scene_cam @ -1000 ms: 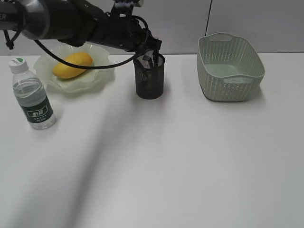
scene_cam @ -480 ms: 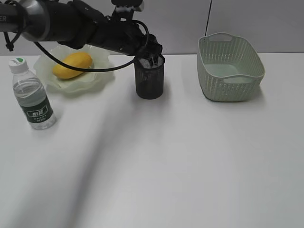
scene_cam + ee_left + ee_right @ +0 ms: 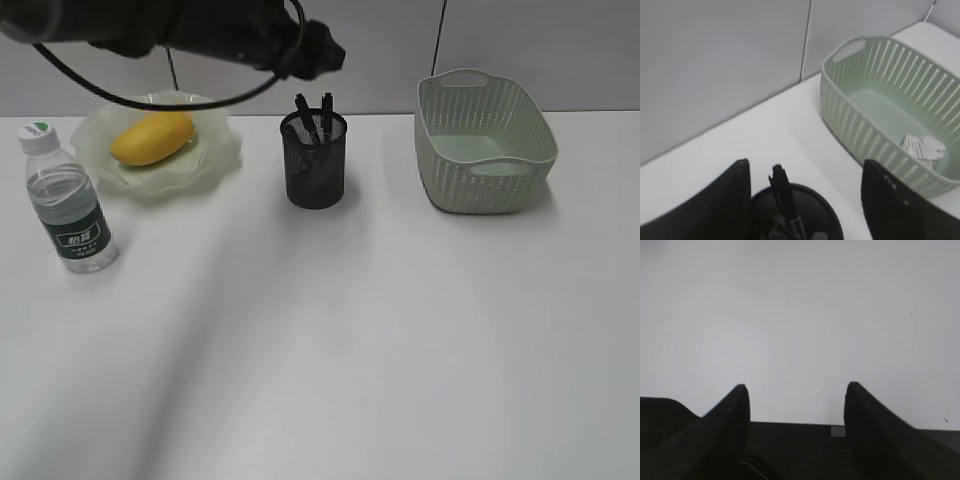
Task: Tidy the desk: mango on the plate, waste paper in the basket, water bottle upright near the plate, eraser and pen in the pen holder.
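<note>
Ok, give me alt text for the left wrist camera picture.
Two open black gripper fingers frame a black mesh pen holder with a pen standing in it. Behind, on the white desk, a pale green basket holds crumpled paper.

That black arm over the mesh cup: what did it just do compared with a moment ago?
The left pincer lifted up out of the pen holder and opened, leaving dark pens standing in it. The mango on the plate, the water bottle and the basket stayed put.
</note>
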